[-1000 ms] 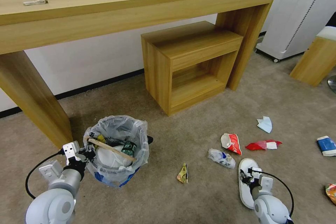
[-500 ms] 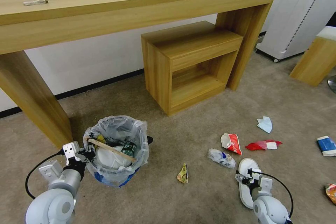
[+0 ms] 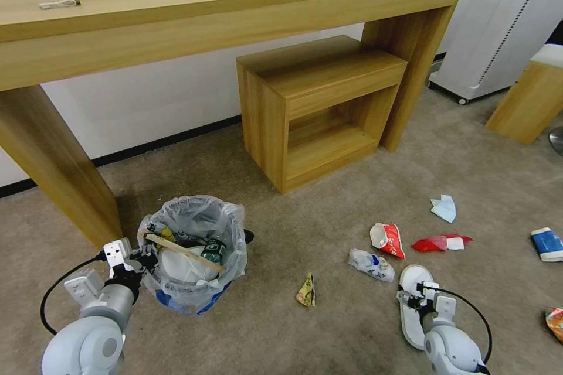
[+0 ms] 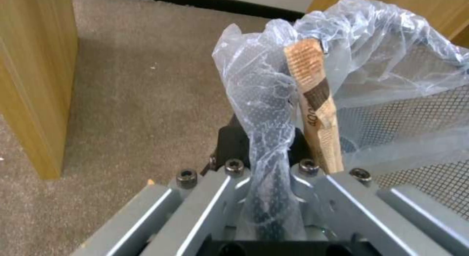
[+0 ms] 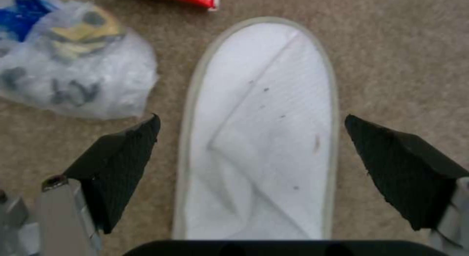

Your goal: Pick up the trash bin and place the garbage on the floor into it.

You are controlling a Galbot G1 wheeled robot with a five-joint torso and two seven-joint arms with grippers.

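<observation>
From my head cam the left gripper (image 3: 142, 257) pinches the trash bin (image 3: 193, 258) rim; wrist cam shows the right gripper (image 5: 251, 168) spread wide, straddling the white slipper (image 5: 259, 138) on the carpet.

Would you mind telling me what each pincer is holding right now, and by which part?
The left pincer is shut on the trash bin, pinching its bag-covered rim. The right pincer holds nothing; it is open, straddling the white slipper on the floor.

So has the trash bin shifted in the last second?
Yes, slightly: the trash bin, held by the left gripper, edged toward the robot and leftward, away from the small wooden shelf.
</observation>
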